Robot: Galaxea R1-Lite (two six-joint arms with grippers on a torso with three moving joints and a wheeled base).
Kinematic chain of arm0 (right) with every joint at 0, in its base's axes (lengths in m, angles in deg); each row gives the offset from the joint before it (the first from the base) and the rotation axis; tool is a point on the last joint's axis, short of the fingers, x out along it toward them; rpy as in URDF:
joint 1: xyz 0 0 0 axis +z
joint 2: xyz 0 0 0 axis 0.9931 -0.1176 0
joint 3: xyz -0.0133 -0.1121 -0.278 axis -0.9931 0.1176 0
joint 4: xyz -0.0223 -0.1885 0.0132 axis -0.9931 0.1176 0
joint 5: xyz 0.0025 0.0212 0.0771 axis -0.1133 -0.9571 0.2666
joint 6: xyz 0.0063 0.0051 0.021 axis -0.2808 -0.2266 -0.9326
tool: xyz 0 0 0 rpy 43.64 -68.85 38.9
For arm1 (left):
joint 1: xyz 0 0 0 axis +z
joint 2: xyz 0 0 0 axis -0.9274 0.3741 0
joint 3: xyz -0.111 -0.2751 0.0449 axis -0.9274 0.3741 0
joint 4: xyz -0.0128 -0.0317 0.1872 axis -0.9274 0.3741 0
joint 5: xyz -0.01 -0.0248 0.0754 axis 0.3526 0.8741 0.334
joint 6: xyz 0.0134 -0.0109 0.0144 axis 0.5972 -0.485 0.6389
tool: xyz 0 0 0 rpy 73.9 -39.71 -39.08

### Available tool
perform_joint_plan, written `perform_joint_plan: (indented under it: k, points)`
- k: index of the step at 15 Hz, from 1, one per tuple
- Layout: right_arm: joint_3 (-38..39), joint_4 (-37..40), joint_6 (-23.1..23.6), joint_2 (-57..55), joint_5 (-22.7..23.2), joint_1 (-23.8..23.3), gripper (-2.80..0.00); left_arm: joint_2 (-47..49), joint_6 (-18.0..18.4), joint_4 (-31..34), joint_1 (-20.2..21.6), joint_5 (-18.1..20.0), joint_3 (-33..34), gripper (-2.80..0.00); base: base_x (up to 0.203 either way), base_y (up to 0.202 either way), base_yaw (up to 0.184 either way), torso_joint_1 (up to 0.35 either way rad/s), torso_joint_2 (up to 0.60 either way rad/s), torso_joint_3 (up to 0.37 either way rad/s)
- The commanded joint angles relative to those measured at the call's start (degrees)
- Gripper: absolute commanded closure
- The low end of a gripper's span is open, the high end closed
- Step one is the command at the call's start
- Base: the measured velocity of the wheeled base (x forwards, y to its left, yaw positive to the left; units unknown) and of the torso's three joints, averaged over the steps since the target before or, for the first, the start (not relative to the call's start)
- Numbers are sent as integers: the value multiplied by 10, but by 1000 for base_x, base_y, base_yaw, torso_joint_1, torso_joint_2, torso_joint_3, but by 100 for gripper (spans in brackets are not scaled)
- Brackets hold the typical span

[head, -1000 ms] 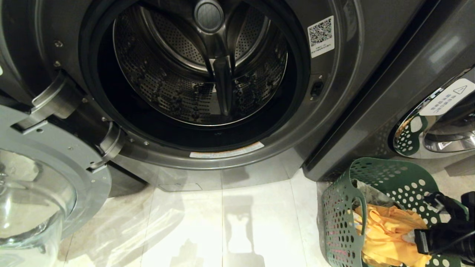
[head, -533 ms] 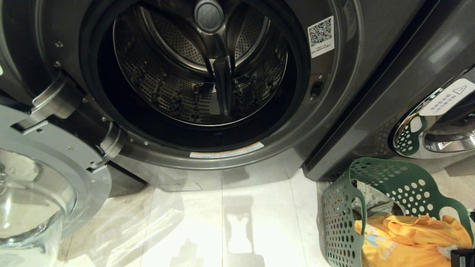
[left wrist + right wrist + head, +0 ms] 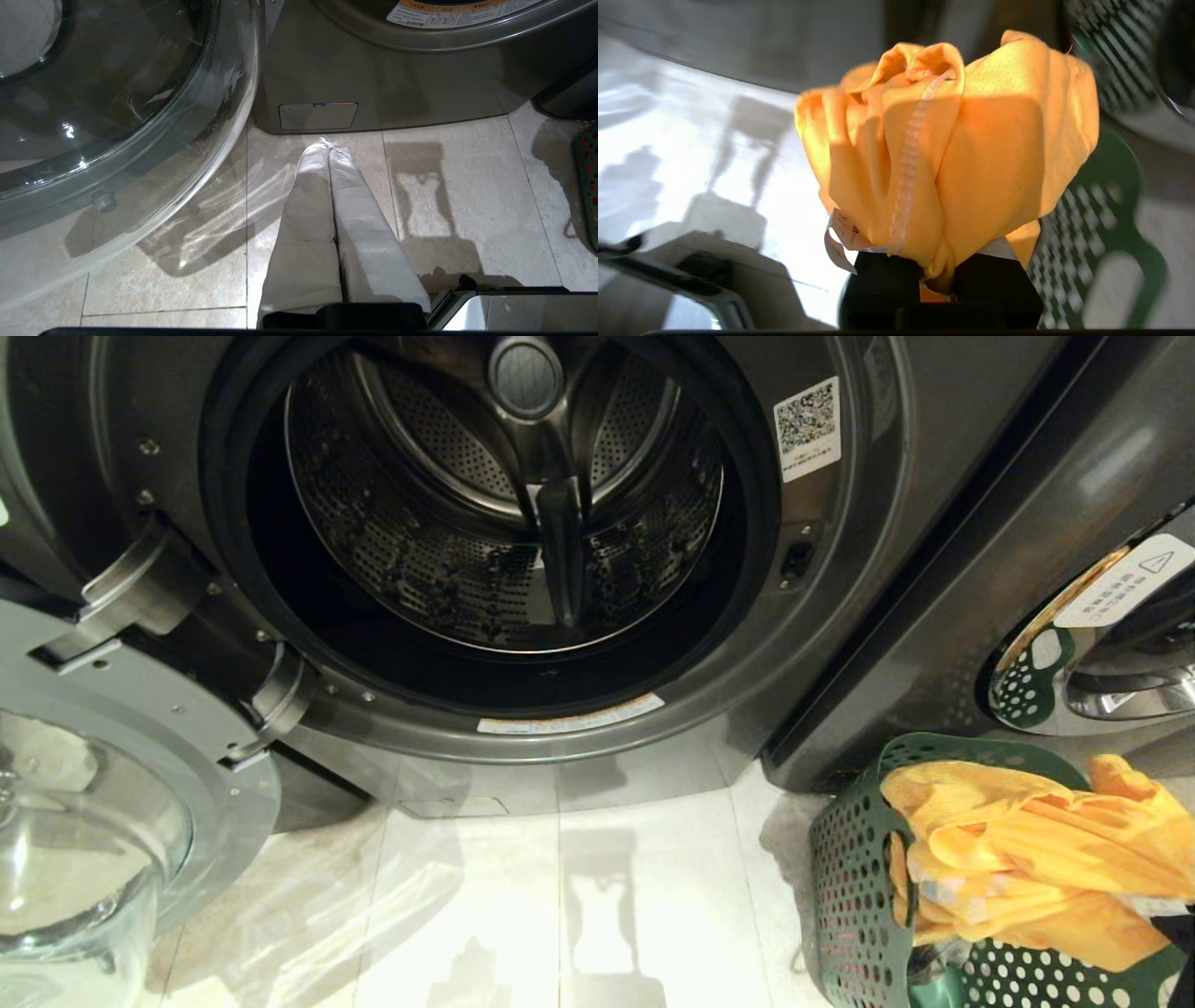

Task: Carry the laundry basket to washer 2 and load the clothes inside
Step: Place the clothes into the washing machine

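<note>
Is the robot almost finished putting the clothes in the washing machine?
Not yet. Done: the laundry basket stands by the washer, whose door is open. In hand: the right gripper is shut on the yellow garment above the basket. Left: the drum looks empty, so every garment must go in.

Yellow garment rises out of the basket

The bright yellow fabric garment (image 3: 1036, 859), a second ago lying low inside the dark green perforated plastic laundry basket (image 3: 854, 905), now hangs bunched above the basket's rim, spilling over its near handle and covering the grey cloth seen beneath it before. The black right gripper (image 3: 938, 280), earlier reaching down into the basket at the right edge of the head view, has pulled up and almost out of that view, its jaws pinched on a fold of the garment.
</note>
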Motion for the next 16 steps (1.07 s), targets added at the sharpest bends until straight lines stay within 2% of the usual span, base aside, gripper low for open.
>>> perform_joint_plan:
  k: [1,3,4,6,8,11,13,16]
  points:
    - [-18,-2,2,16,2,74,0,1,0,0,0,0,4,0,0,0,0,0,0,0]
    - [-44,-6,-2,4,0,177,0,1,0,0,0,0,4,0,0,0,0,0,0,0]
    - [-59,-19,-9,-8,-11,245,0,1,0,0,0,0,4,0,0,0,0,0,0,0]
    - [-84,-61,-21,-44,-72,382,0,1,0,0,0,0,4,0,0,0,0,0,0,0]
    - [-121,-97,-28,-106,-163,492,0,1,0,0,0,0,4,0,0,0,0,0,0,0]
    - [-194,-163,-34,-234,-259,573,0,1,0,0,0,0,4,0,0,0,0,0,0,0]
    - [-238,-232,-35,-313,-286,603,0,1,0,0,0,0,4,0,0,0,0,0,0,0]
    - [-308,-348,-52,-434,-297,598,0,1,0,0,0,0,4,0,0,0,0,0,0,0]
